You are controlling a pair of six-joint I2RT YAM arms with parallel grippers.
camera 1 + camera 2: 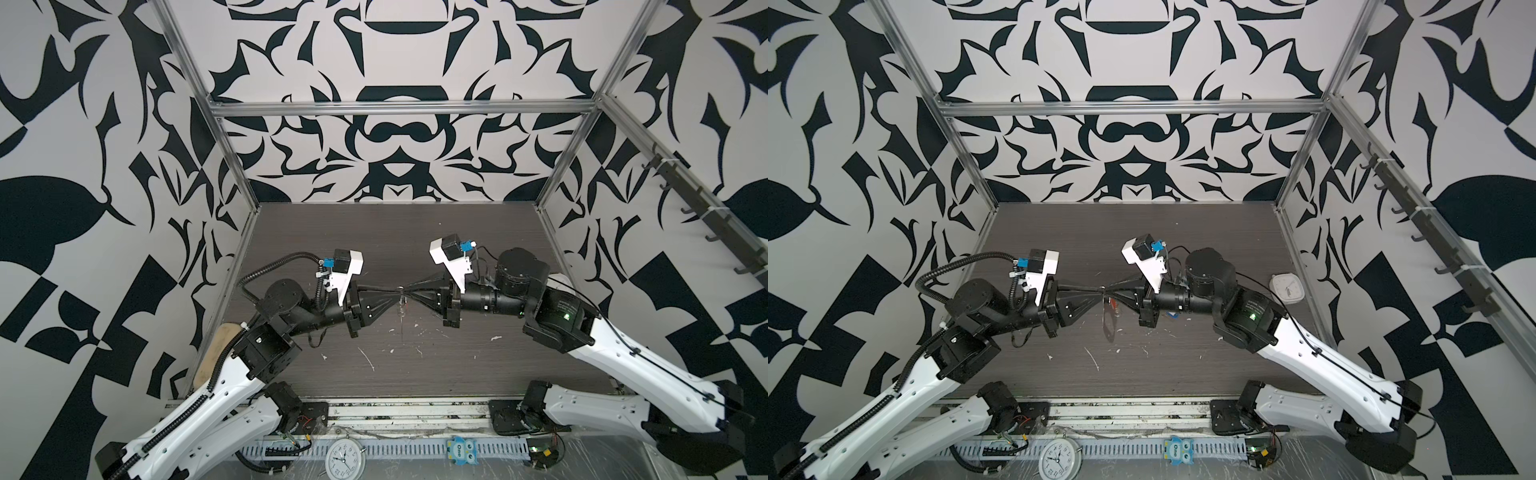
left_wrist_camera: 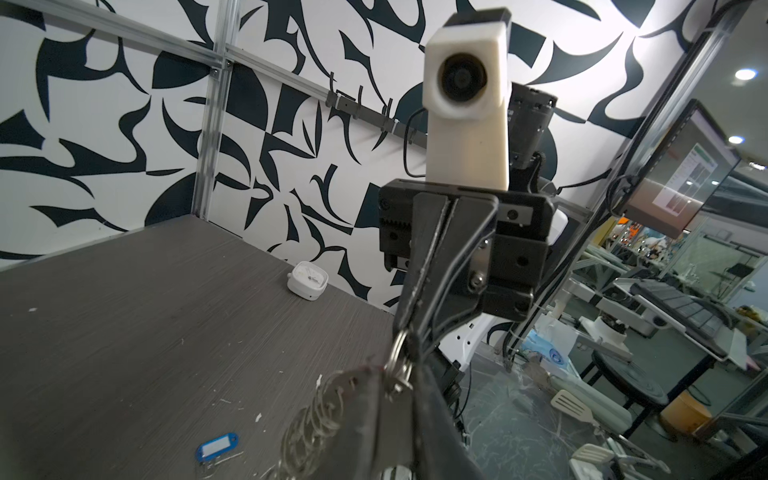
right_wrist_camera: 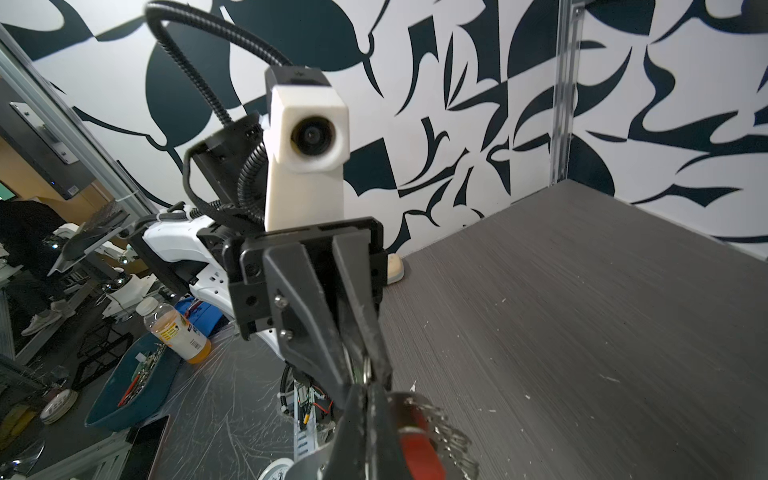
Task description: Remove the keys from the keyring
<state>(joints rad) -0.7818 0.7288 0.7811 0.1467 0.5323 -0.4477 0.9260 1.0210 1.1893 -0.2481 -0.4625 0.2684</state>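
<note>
My two grippers meet tip to tip above the middle of the table (image 1: 478, 357). The keyring (image 2: 316, 411), a chain of thin silvery rings, hangs from where they meet (image 1: 401, 301). The right gripper (image 3: 365, 390) is shut on one ring at the top of the chain (image 2: 400, 347). The left gripper (image 2: 399, 376) faces it with its jaws slightly parted, and a ring (image 3: 366, 368) stands in the gap. The red key (image 3: 417, 446) hangs on the chain beside the right gripper's fingers. The blue key (image 2: 217, 446) lies apart on the table, flat, with small metal beside it.
A white square clock (image 1: 1286, 289) lies near the right wall behind the right arm. White scuff marks (image 1: 368, 359) dot the table below the grippers. A wooden piece (image 1: 216, 353) leans at the table's left edge. A round clock (image 1: 345, 459) sits on the front rail.
</note>
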